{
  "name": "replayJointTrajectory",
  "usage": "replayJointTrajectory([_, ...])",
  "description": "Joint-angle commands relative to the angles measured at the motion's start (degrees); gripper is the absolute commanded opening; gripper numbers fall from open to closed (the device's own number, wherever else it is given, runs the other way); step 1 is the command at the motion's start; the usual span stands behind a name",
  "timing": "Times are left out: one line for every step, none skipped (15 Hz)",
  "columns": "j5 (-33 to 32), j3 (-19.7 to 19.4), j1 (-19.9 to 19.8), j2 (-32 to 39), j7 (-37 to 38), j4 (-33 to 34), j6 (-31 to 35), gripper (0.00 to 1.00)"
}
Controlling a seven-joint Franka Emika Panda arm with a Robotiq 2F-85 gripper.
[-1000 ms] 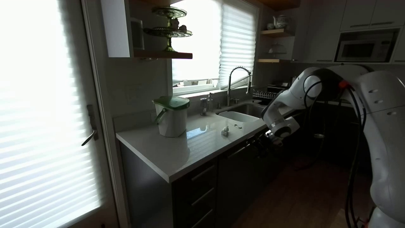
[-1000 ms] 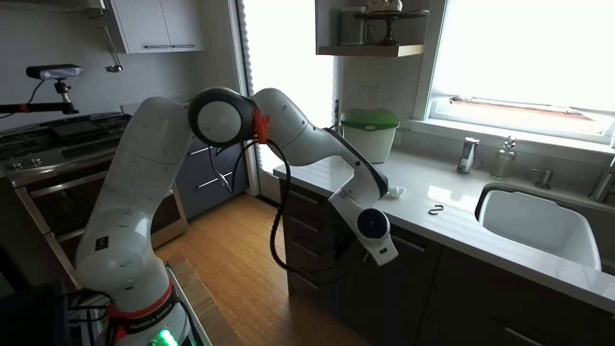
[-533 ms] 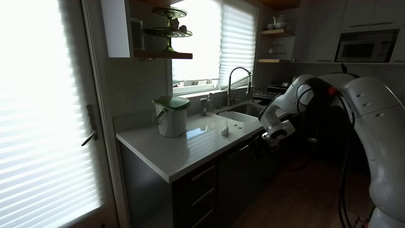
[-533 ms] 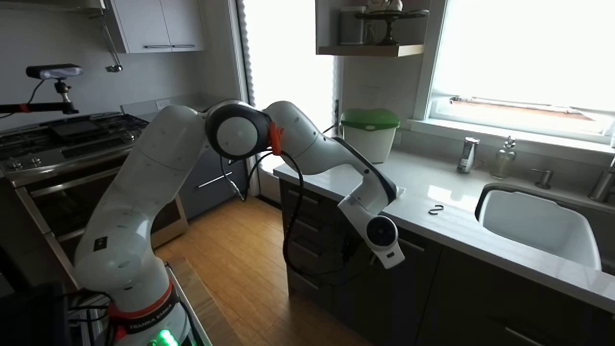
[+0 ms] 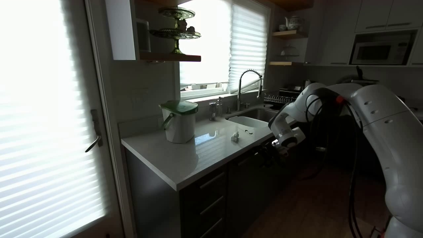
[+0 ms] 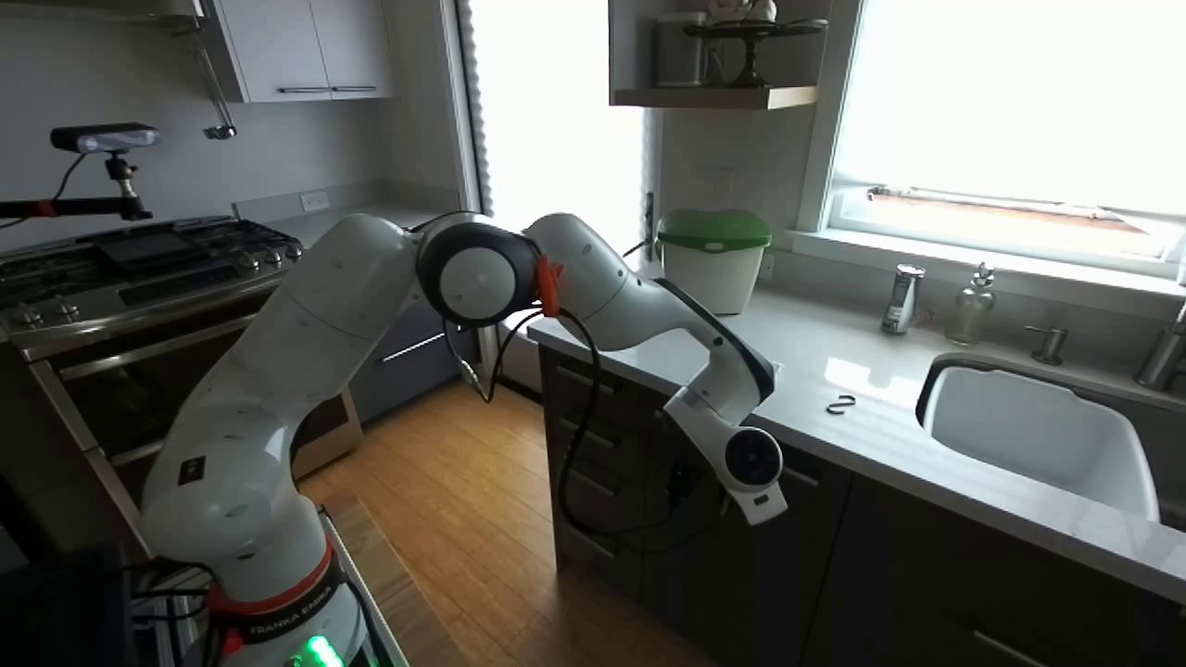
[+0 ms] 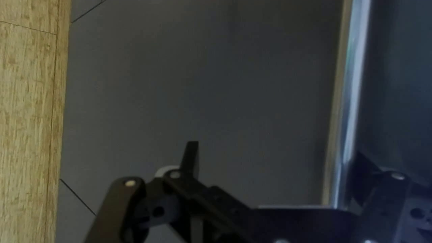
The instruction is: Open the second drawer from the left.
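Observation:
The dark front (image 5: 246, 191) second from the left carries a long silver bar handle (image 5: 244, 161) near its top edge, under the counter. The front looks closed. The handle's end also shows in an exterior view (image 6: 799, 477), beside my wrist. In the wrist view the handle (image 7: 347, 101) runs top to bottom at right. My gripper (image 7: 276, 152) is open, its fingers wide apart. The handle lies between them, close to the right finger; I cannot tell whether they touch. In an exterior view my gripper (image 5: 264, 157) is dark and hard to make out, at the handle's right part.
A stack of drawers with bar handles (image 5: 211, 180) is at the far left. The white countertop (image 5: 211, 155) overhangs the fronts. On it stand a green-lidded bin (image 5: 180, 124), a small white item (image 5: 235, 137) and a black hook (image 6: 840, 404). A sink tub (image 6: 1038, 435) is at right.
My arm has reached forward and lowered its elbow, bringing the gripper closer to the cabinet front and along its handle. The fronts and counter items have not moved.

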Motion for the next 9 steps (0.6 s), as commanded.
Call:
replayJointTrajectory([-5.6, -0.9, 0.3, 3.1, 6.6, 2.0, -0.9, 1.00])
replayJointTrajectory([-7.3, -1.1, 0.4, 3.1, 8.6, 2.1, -1.3, 1.00])
replayJointTrajectory([-9.8, -1.6, 0.6, 3.0, 10.8, 2.0, -1.6, 1.00])
replayJointTrajectory([-12.4, -1.9, 0.7, 2.9, 13.1, 2.1, -1.9, 1.00])
replayJointTrajectory([-15.3, -2.2, 0.7, 2.7, 15.3, 1.9, -2.8, 1.00])
replayJointTrajectory([-17.9, -2.5, 0.6, 2.6, 17.2, 1.8, -3.3, 1.00])
replayJointTrajectory([-20.3, -2.7, 0.4, 2.6, 18.9, 1.7, -4.2, 1.00])
replayJointTrajectory([-22.4, -2.9, 0.2, 2.4, 20.5, 1.7, -4.6, 1.00])
replayJointTrajectory([-24.1, -2.9, -0.1, 2.0, 21.8, 1.4, -5.0, 1.00])
